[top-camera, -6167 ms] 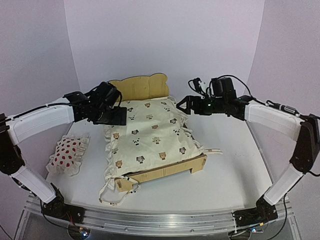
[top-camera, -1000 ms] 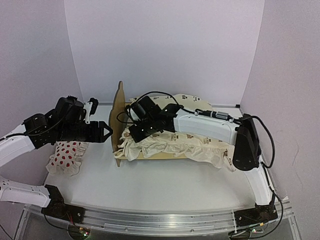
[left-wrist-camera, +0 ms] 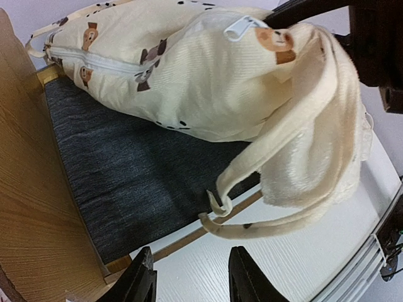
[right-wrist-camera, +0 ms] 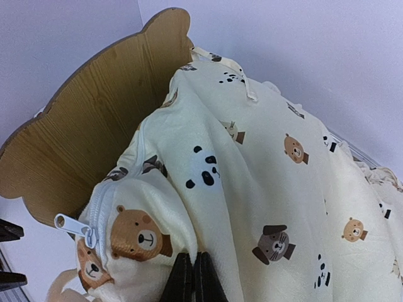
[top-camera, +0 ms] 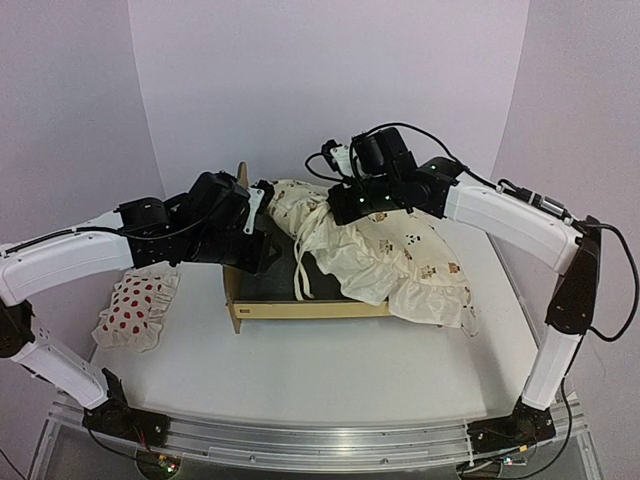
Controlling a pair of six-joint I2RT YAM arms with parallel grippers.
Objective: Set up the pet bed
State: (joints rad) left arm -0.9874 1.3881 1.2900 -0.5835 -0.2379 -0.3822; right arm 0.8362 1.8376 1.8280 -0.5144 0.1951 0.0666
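The pet bed [top-camera: 300, 308] lies across the table, its plywood headboard [right-wrist-camera: 94, 119] on the left and its dark grey base [left-wrist-camera: 126, 176] uncovered at that end. My right gripper [right-wrist-camera: 192, 277] is shut on a fold of the cream bear-print cushion [top-camera: 400, 255] and holds its zipper end up above the base. The rest of the cushion drapes over the bed's right side. Cream ties [left-wrist-camera: 252, 217] dangle from the raised end over the front rail. My left gripper [left-wrist-camera: 192, 280] hovers open just in front of that rail with nothing between its fingers.
A small white pillow with red spots [top-camera: 135, 305] lies on the table left of the bed, under my left arm. Purple walls close in the back and both sides. The right arm [top-camera: 500, 215] reaches in from the right over the cushion.
The right gripper has lifted the cushion's left end off the bed, baring the grey base. My left arm has swung right to the bed's head end and its jaws have narrowed.
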